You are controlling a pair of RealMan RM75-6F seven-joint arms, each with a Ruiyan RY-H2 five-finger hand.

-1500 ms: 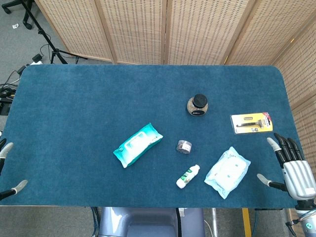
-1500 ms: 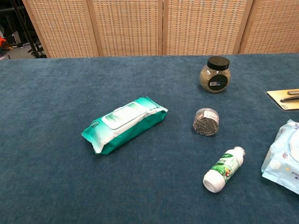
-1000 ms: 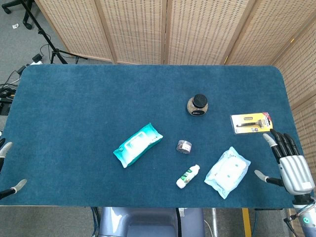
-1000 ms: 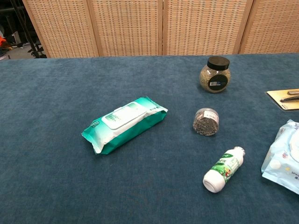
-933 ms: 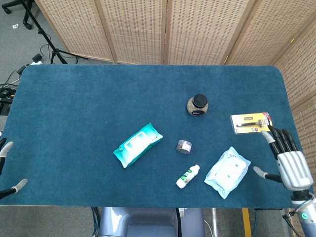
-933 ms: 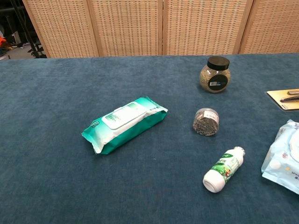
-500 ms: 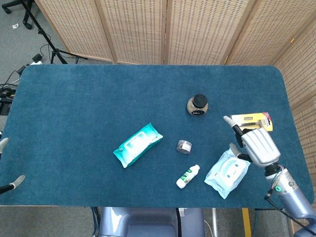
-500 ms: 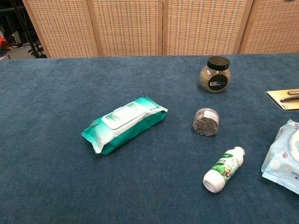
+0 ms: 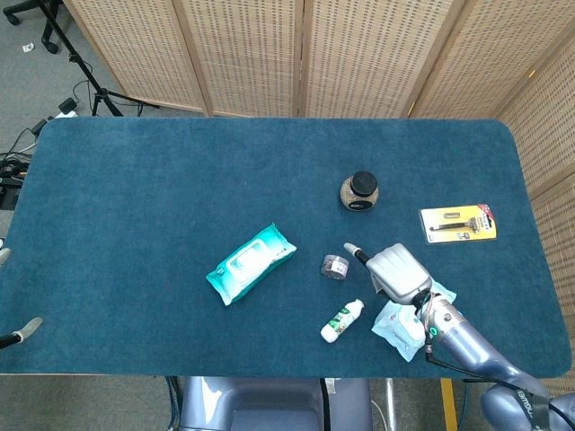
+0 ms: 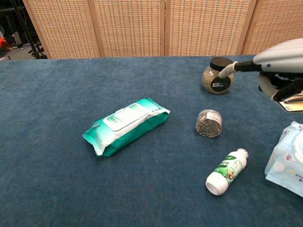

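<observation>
Two hands show in the head view, and neither holds anything. The right hand (image 9: 395, 272) hovers above the table (image 9: 135, 197), palm down, with one finger stretched toward 10 o'clock and the others hidden beneath the silver back, so how far they spread cannot be told. In the chest view that hand (image 10: 279, 64) enters from the right edge, well above the cloth, its outstretched fingertip in line with the round jar (image 10: 218, 75) behind it.

Nearest the right hand is the small clear tub (image 9: 335, 266), lying just beside the pointing fingertip at its 9 o'clock. The little white bottle (image 9: 342, 321) lies on its side at the hand's 7 o'clock, near but apart. The pale blue wipes pack (image 9: 402, 325) sits under the wrist at 5 o'clock, partly covered by the arm. The round jar stands at 11 o'clock, and the carded razor (image 9: 459, 224) lies at 2 o'clock, well apart.

The left hand (image 9: 13, 332) shows only as fingertips at the table's left edge, spread apart. The green wipes pack (image 9: 251, 263) lies near the table's middle.
</observation>
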